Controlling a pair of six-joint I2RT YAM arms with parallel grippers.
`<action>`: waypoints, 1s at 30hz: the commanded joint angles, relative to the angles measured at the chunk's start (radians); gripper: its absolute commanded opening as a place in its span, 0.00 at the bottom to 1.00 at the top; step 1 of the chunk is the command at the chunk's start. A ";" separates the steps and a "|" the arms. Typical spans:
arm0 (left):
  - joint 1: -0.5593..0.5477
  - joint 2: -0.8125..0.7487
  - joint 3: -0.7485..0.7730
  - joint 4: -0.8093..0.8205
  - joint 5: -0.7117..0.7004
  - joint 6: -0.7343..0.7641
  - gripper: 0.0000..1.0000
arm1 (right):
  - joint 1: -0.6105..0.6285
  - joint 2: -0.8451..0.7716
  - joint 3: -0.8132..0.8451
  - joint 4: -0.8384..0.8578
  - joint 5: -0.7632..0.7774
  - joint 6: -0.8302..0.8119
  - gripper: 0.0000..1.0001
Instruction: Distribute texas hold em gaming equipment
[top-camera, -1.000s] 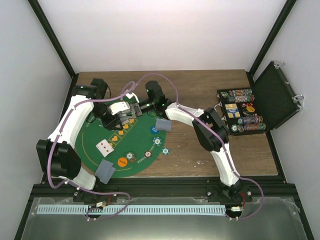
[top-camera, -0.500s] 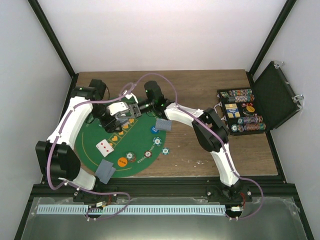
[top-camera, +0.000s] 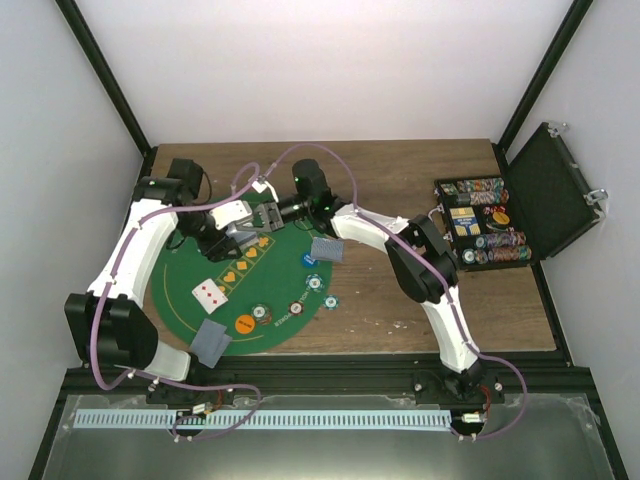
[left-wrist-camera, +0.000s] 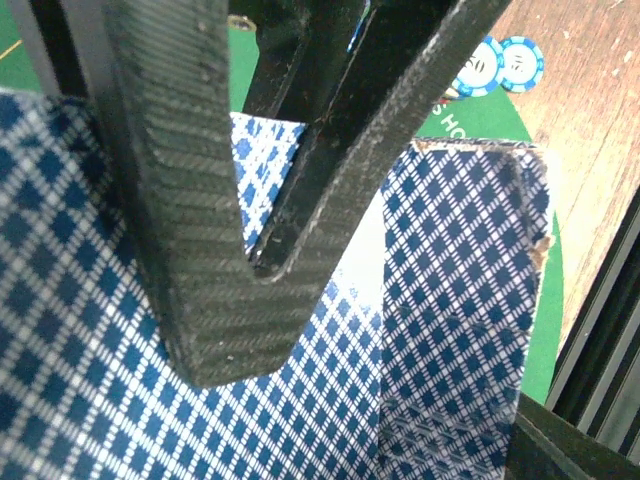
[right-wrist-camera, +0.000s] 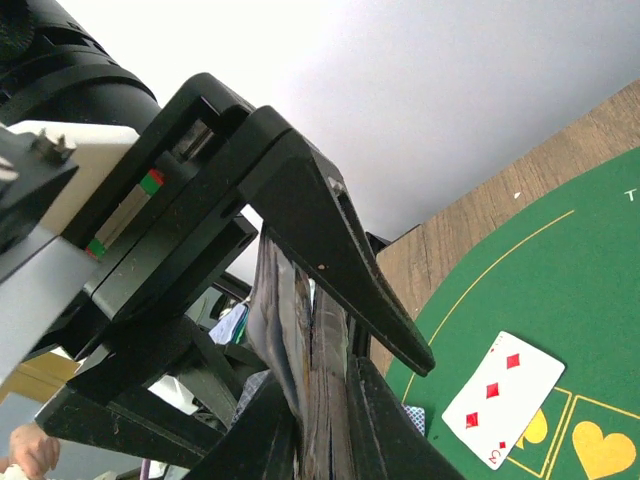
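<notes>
Card deck (right-wrist-camera: 318, 380) stands edgewise; red-pip card (top-camera: 208, 292) and chips (top-camera: 296, 308) lie flat.

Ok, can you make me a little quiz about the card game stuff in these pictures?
1. True or false: the black hard case is closed.
2. The pips on the face-up white card are: A red, B black, C green.
3. Fill in: the right gripper is clamped on a ____ of blue-backed playing cards.
Key: 1 false; 2 A; 3 stack.

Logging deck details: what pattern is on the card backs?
Blue-and-white diamond lattice on the cards, clearest in left wrist view.
</notes>
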 joint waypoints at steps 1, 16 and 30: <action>0.006 0.010 0.002 0.040 0.035 0.024 0.64 | 0.001 -0.045 -0.009 0.033 -0.070 0.018 0.05; -0.006 0.009 0.011 0.011 0.044 0.043 0.52 | 0.001 -0.045 -0.009 -0.011 -0.037 -0.015 0.38; -0.007 0.006 0.021 -0.030 0.065 0.067 0.52 | -0.025 -0.106 -0.045 -0.173 0.152 -0.159 0.41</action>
